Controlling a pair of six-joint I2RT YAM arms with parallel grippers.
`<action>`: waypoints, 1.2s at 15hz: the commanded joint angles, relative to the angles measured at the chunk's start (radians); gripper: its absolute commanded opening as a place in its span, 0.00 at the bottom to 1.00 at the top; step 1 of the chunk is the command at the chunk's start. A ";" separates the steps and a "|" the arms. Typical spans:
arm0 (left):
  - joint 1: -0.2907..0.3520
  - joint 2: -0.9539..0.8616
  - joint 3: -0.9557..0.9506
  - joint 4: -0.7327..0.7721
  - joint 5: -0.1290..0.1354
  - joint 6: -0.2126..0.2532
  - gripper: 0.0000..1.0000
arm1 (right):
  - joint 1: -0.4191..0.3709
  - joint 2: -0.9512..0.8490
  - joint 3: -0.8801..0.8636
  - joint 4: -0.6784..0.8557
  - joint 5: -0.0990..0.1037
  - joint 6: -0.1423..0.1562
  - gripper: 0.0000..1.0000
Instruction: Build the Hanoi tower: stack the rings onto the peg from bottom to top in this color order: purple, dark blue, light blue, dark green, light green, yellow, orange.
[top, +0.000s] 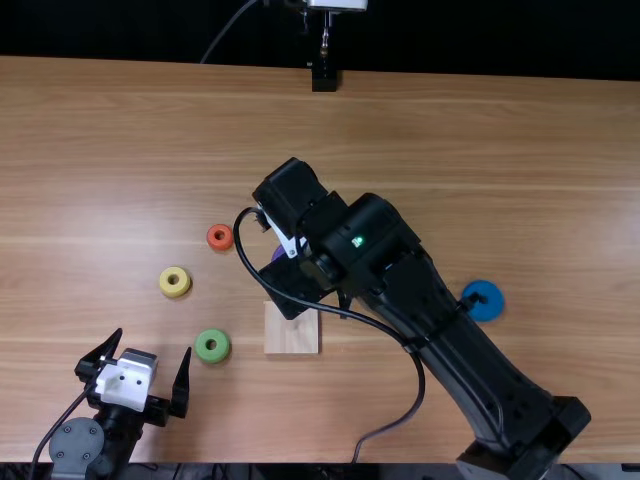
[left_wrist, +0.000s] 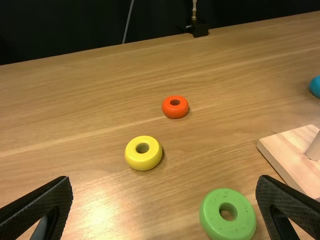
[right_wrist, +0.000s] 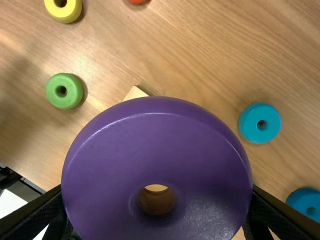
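Just behind the wooden base (top: 292, 336), purple ring (right_wrist: 160, 135): up in the right gripper, its hole seen from above, lowering and release left to do.
Right gripper (right_wrist: 157, 192): fingers parted to about the ring's width, closed on its two sides, just behind the base.
Peg (left_wrist: 314, 147): standing on the base, no ring on the part that shows; stacking looks to be at its very start, none of the seven placed.
Light green ring (top: 212, 346): on the table (top: 480, 130), just left of the base, to be placed fifth.
Light blue ring (right_wrist: 260, 123): right of the base and farther back, third in order.
Dark blue ring (top: 483, 300): well to the right of the base, due second.
Dark green ring: perhaps the green sliver (right_wrist: 253, 182) right of the base by the purple edge; cannot tell. Fourth.
Yellow ring (top: 174, 282): left of the base, farther back, sixth.
Orange ring (top: 220, 237): left of the base, farther back again, last.
Left gripper (top: 152, 344): well left of the base, fingers wide apart, nothing between them.
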 joint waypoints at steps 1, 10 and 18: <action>0.007 -0.012 -0.105 -0.076 0.010 0.014 1.00 | 0.023 -0.034 0.007 0.000 0.001 0.002 0.00; 0.007 -0.012 -0.105 -0.076 0.010 0.014 1.00 | 0.038 -0.052 -0.105 0.004 0.001 0.008 0.00; 0.007 -0.012 -0.105 -0.076 0.010 0.014 1.00 | 0.082 -0.051 -0.097 0.011 -0.002 0.013 0.00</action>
